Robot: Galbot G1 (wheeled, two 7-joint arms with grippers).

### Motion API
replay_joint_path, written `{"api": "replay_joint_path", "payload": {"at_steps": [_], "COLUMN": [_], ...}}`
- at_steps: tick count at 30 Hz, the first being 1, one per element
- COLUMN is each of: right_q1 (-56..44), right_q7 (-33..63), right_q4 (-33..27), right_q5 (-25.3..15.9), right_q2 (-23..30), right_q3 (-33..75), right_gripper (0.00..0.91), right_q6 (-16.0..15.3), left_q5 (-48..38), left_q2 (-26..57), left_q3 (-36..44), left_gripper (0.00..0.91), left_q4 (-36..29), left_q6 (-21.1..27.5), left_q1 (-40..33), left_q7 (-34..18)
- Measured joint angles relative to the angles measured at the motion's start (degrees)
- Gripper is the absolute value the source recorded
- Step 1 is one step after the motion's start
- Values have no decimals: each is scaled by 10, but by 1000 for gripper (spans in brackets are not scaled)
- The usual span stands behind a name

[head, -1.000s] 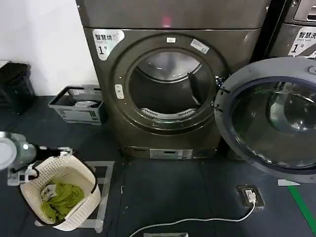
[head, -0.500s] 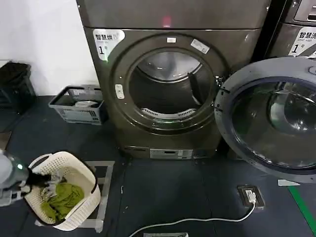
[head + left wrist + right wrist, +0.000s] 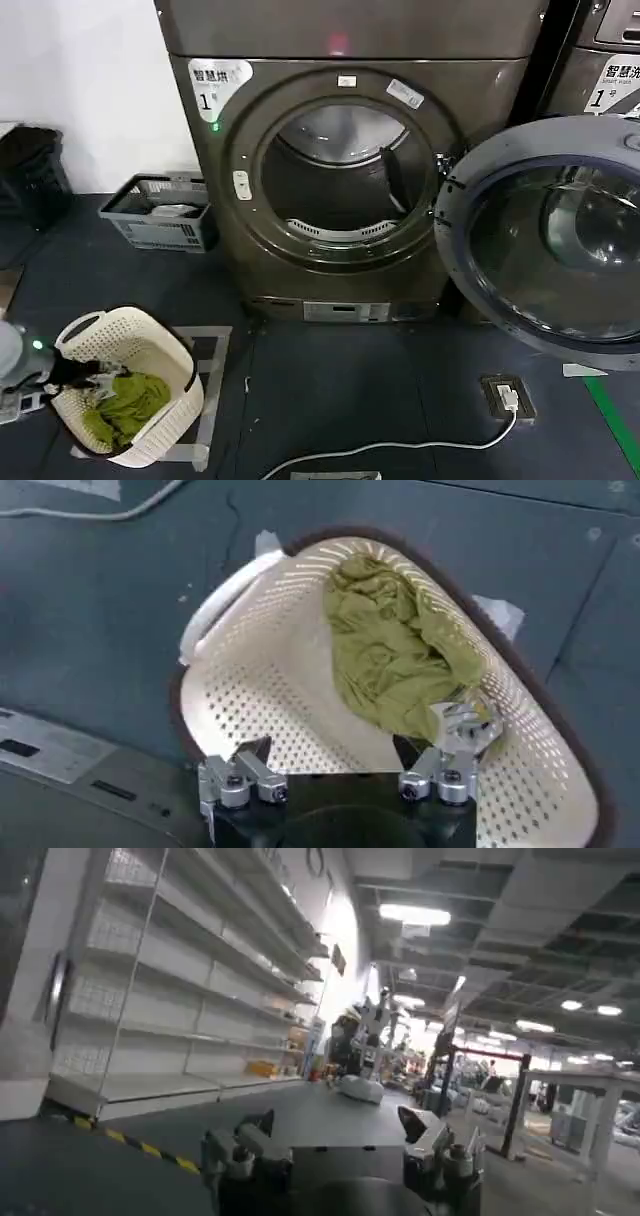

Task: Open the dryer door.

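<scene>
The left gripper (image 3: 335,755) hangs with its fingers spread apart, gripping nothing, just above the near rim of a cream perforated laundry basket (image 3: 260,670). In the head view that gripper (image 3: 88,372) sits at the basket's (image 3: 150,335) left rim, low at the floor's left edge. A crumpled olive-green garment (image 3: 395,650) lies inside the basket, against its far wall.

The right gripper (image 3: 340,1138) also has its fingers apart and empty, pointing out into a large room with white shelving (image 3: 190,978).

Beyond the basket stands the dryer (image 3: 350,170), bronze-grey, with a white "1" sticker (image 3: 215,85) at its upper left corner and a small red light (image 3: 337,43) above the drum opening (image 3: 335,175). The dryer door (image 3: 545,240) is swung fully open to the right of the opening, its inner face with grey rim and dark glass turned outward. A grey crate (image 3: 160,212) sits on the floor beside the dryer's left side, and a white cable (image 3: 400,448) runs across the floor in front.
</scene>
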Motion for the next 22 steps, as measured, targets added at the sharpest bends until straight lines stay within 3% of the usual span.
{"api": "replay_joint_path", "payload": {"at_steps": [22], "right_q1": [0], "right_q7": [3], "right_q4": [-2], "right_q5": [-5], "right_q2": [1], "right_q3": [2], "right_gripper": [907], "right_q6": [6], "left_q5": [4], "left_q2": [-3], "left_q3": [-3], "left_gripper": [907], "left_q4": [13], "left_q6": [0], "left_q1": [-10], "left_q7": [0]}}
